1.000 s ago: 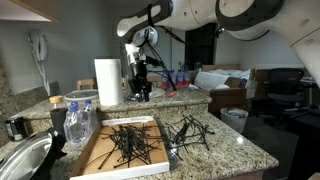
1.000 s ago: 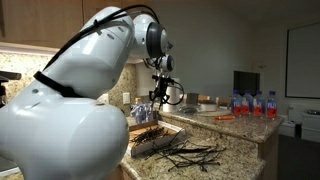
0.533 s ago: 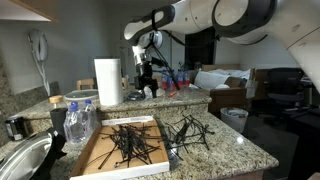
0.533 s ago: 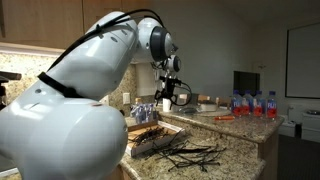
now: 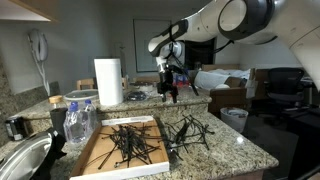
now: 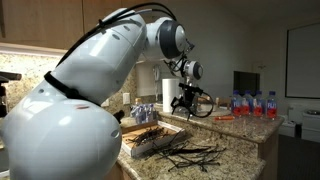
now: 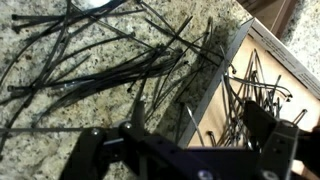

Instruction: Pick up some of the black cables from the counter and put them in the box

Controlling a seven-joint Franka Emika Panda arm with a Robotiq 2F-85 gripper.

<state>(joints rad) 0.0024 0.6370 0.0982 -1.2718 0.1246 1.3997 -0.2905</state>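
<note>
While a metal lid (image 5: 22, 160) fills the near left corner in an exterior view, a shrink-wrapped pack of water bottles (image 5: 80, 120) stands just beside it on the granite counter (image 5: 235, 152), with a white paper towel roll (image 5: 108, 82) upright on the raised ledge behind. Next comes the box (image 5: 96, 158), a shallow cardboard tray lying flat on the counter, with a heap of thin black ties (image 5: 128, 143) spread across its floor. The gripper (image 5: 168, 95) hangs well above the counter on the white arm (image 5: 235, 18), touching nothing. In the wrist view its jaws stand wide with nothing between them, and the gripper (image 7: 185, 138) looks down on the box wall (image 7: 225, 80). Just beyond that wall, on the bare granite, lie the black cables (image 5: 190, 132), a spiky loose tangle close beside the box but outside it. The wrist view shows them as straight zip-tie-like strips (image 7: 90, 70) crossing one another.
</note>
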